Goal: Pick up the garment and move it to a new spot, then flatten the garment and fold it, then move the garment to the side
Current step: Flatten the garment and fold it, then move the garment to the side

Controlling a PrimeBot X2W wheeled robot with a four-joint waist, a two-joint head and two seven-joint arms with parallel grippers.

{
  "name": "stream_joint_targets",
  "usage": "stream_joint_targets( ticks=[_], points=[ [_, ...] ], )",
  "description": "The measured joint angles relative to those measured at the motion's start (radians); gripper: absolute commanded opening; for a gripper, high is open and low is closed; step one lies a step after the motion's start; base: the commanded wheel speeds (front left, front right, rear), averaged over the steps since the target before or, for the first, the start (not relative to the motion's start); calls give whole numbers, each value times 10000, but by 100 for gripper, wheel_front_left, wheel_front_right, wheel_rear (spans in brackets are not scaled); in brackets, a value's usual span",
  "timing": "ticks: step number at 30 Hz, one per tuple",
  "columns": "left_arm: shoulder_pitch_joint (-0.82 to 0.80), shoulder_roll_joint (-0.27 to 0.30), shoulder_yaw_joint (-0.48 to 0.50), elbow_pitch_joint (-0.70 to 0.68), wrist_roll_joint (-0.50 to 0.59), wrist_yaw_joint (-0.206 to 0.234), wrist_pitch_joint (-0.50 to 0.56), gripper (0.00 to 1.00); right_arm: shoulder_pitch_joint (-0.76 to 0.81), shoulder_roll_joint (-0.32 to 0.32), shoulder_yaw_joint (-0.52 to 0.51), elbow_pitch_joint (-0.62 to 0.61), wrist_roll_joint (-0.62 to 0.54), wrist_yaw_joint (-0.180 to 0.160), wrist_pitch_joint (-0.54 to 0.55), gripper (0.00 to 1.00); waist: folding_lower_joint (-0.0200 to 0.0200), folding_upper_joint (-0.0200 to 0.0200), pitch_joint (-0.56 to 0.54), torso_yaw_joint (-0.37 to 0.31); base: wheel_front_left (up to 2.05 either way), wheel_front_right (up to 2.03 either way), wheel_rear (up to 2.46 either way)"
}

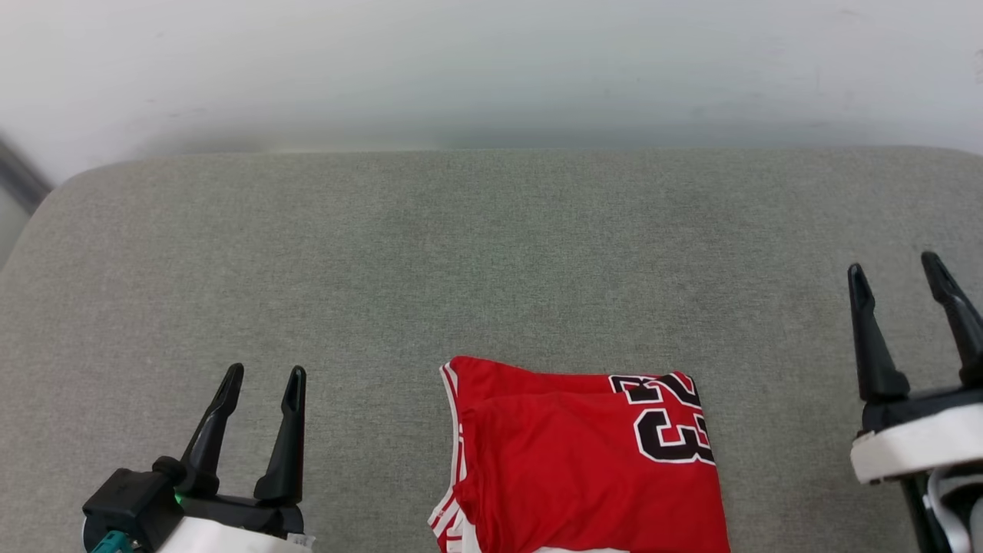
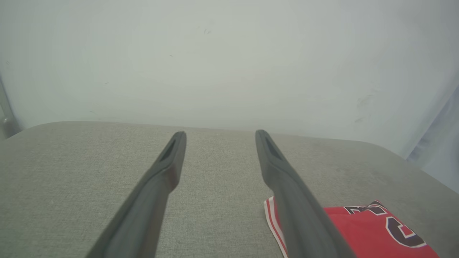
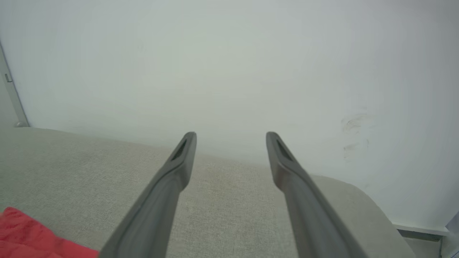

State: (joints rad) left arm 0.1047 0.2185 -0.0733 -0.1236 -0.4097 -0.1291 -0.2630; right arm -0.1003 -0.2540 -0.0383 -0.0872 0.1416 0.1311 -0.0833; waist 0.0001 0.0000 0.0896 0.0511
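Observation:
The garment (image 1: 584,461) is a red jersey with striped trim and a black "23", folded into a neat rectangle near the front edge of the grey cushion (image 1: 491,253). It appears again at the lower right of the left wrist view (image 2: 373,233) and as a red corner at the lower left of the right wrist view (image 3: 25,236). My left gripper (image 1: 263,376) stands open to the left of the garment, apart from it. My right gripper (image 1: 895,269) is open off to the garment's right, also clear of it. Both hold nothing.
A pale wall (image 1: 491,69) rises right behind the cushion's far edge. The cushion's rounded corner shows at the far left (image 1: 69,184). A metal strip (image 3: 10,93) runs along the wall at the left.

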Motion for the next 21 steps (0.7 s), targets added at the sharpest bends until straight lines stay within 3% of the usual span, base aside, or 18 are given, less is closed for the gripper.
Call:
stream_joint_targets(
  ticks=[10, 21],
  points=[
    [4, -35, -58, -13, -79, 0, 0, 100, 1227, 1300, -130, -341, -263, 0, -1099, 100, 0, 0, -88, 58, 0, 0, 0],
    [26, -13, -180, 17, -148, -2, 0, 100, 1415, 1661, -128, -336, -290, 0, -1187, 100, -1, 0, -128, 43, 0, 0, 0]
  ],
)
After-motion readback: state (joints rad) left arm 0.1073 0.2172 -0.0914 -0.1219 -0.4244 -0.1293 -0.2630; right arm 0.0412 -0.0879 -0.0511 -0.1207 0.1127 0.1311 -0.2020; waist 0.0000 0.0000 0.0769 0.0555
